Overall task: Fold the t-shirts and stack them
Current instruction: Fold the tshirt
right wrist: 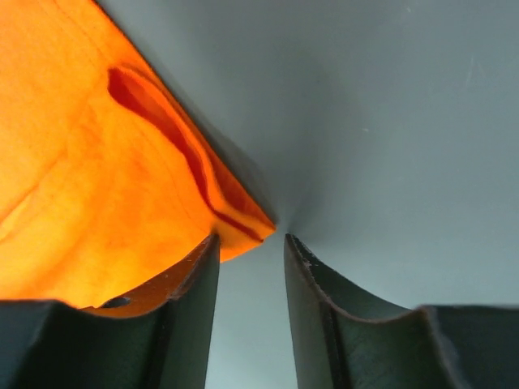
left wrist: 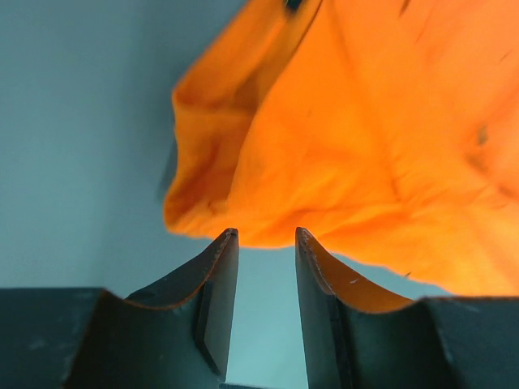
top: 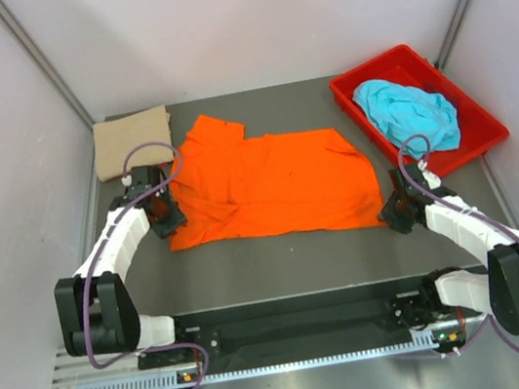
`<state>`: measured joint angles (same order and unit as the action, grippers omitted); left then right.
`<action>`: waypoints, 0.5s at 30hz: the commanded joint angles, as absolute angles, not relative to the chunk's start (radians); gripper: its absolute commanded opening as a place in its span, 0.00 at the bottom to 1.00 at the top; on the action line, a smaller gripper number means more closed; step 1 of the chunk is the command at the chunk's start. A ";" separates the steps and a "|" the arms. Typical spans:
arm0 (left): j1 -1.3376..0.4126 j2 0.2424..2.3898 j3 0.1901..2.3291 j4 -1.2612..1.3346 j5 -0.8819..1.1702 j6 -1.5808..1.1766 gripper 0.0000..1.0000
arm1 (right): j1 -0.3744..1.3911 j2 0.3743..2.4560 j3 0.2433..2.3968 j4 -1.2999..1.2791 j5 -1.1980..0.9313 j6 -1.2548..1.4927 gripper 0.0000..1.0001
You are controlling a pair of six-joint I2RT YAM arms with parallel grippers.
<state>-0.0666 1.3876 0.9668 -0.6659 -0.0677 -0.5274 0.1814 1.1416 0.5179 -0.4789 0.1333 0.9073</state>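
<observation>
Left end effector [left wrist: 266,235] and right end effector [right wrist: 250,240] are sitting narrowly parted, empty, perhaps touching the orange t-shirt [top: 272,182].

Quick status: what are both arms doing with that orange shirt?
Left pincer open at left edge of bright orange cloth t-shirt. Right pincer open at its right corner. Nothing in the way.

free table [top: 279,255] near edge, red bin [top: 480,116] far right
</observation>
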 commanded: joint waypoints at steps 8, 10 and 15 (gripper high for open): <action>-0.097 1.204 0.807 -0.624 -0.123 -0.650 0.40 | 0.193 1.172 0.528 -0.426 0.301 0.868 0.00; -0.113 1.180 0.772 -0.620 -0.144 -0.667 0.41 | 0.193 1.175 0.531 -0.423 0.313 0.861 0.00; -0.120 1.184 0.730 -0.574 -0.115 -0.675 0.45 | 0.193 1.134 0.540 -0.443 0.324 0.851 0.00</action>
<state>-0.1169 1.1763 0.7525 -0.6327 -0.1127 -0.6468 0.1833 1.1679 0.5179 -0.4530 0.2813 0.8700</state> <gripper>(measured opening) 0.450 0.005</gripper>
